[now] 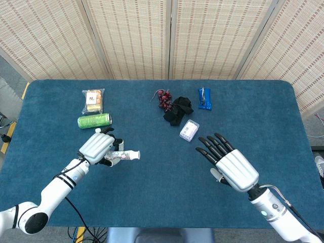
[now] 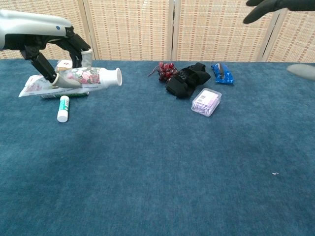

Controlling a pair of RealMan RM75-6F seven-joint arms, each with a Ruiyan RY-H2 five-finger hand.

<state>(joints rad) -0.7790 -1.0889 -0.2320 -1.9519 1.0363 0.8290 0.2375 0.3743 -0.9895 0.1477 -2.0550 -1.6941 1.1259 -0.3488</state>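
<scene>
Tube [image 1: 123, 156] gripped in left hand [image 1: 97, 147], lifted

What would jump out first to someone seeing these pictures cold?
Most striking is the left hand, which grips a floral tube lifted above the left side of the blue table, cap pointing right. The right hand hovers open over the right half, fingers spread. Behind them, near the middle, lie red grapes, a black cloth and a small clear box.
</scene>
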